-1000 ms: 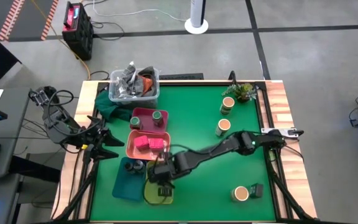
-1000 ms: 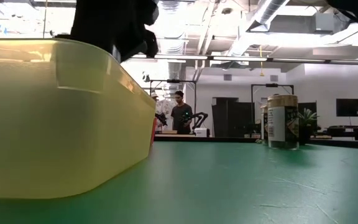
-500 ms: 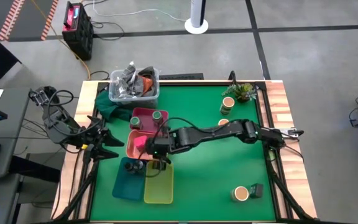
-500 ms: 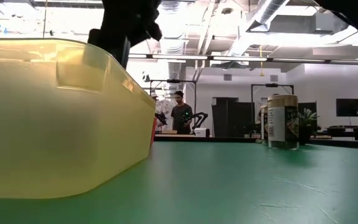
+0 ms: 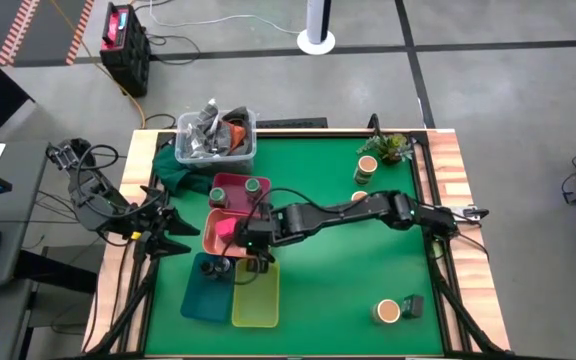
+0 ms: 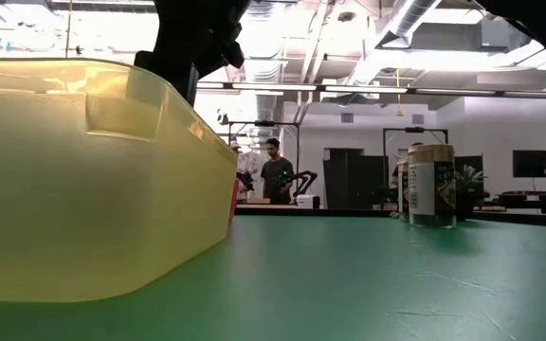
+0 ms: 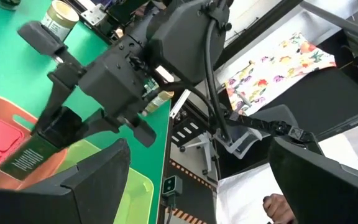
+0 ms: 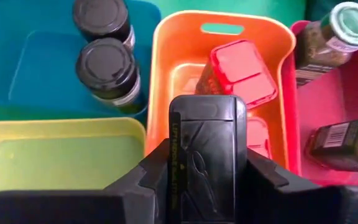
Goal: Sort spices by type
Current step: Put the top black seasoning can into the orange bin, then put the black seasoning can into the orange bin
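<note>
My right gripper (image 5: 258,250) reaches over the trays at the table's left and is shut on a small black box (image 8: 207,155), which also shows in the left wrist view (image 7: 33,155). Below it, two black-lidded jars (image 8: 107,68) stand in the teal tray (image 8: 36,56). Pink-red boxes (image 8: 241,65) lie in the salmon tray (image 8: 166,37), and green-lidded jars (image 8: 334,31) are in the pink tray. The yellow-green tray (image 8: 61,155) holds nothing. My left gripper (image 5: 173,232) waits open at the table's left edge. My right gripper pinches the black box between its two fingers (image 8: 151,174), one on each long side (image 8: 176,162). The fingers come from above, pointing down. The box is lifted clear and hangs tilted below them, over the near rim of the salmon tray (image 7: 5,102).
Tan-topped jars stand near the far right (image 5: 366,165) and near right (image 5: 388,311), the latter next to a small black box (image 5: 414,305). A clear bin of wrappers (image 5: 216,138) and a small plant (image 5: 393,147) sit at the far edge. Bare green mat (image 5: 338,280) lies mid-table.
My right gripper moved from above the yellow-green tray toward the table's far edge, carrying the black box to the salmon tray's near rim. It has kept still for the last half second.
</note>
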Controlling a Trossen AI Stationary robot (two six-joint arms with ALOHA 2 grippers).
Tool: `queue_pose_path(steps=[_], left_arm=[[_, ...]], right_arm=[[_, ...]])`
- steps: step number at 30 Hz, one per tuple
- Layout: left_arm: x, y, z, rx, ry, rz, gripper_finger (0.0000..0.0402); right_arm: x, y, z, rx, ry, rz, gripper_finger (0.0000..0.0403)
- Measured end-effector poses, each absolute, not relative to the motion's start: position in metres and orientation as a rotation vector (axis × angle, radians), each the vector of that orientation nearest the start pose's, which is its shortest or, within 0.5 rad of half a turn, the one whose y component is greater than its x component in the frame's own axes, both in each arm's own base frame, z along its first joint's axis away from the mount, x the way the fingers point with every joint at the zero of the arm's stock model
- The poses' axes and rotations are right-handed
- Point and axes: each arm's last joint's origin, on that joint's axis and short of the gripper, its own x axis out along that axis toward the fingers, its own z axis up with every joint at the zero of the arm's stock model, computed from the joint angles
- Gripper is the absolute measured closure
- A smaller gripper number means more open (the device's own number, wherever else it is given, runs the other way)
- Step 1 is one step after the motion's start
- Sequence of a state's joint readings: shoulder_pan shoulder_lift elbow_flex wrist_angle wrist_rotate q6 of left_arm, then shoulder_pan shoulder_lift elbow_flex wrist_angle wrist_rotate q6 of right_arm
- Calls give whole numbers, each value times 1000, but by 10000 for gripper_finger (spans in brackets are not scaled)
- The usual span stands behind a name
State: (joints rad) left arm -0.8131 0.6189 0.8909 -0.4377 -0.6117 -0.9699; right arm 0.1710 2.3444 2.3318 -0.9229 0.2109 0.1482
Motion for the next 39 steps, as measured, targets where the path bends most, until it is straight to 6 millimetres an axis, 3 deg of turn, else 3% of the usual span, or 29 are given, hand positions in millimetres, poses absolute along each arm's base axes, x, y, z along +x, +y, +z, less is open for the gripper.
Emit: queue_pose_path(steps=[7, 12, 19, 26, 29, 35, 39], left_arm=[[91, -72, 365, -856, 211, -123, 35], [91, -72, 365, -856, 211, -123, 35], [91, -72, 365, -856, 211, -123, 35], [91, -72, 365, -867, 213, -122, 35], [91, -72, 365, -869, 213, -122, 35], [91, -72, 365, -876, 213, -121, 35], [91, -72, 365, -876, 213, -121, 35]], right_arm=[[500, 78, 271, -42, 927, -109, 245], [498, 88, 270, -52, 936, -89, 245], [507, 96, 226, -70, 1047, -84, 244], [511, 90, 211, 25, 1071, -163, 240], [514, 82, 211, 75, 1057, -181, 216], [514, 70, 214, 160, 1089, -128, 127], [505, 69, 219, 183, 1164, -150, 89]])
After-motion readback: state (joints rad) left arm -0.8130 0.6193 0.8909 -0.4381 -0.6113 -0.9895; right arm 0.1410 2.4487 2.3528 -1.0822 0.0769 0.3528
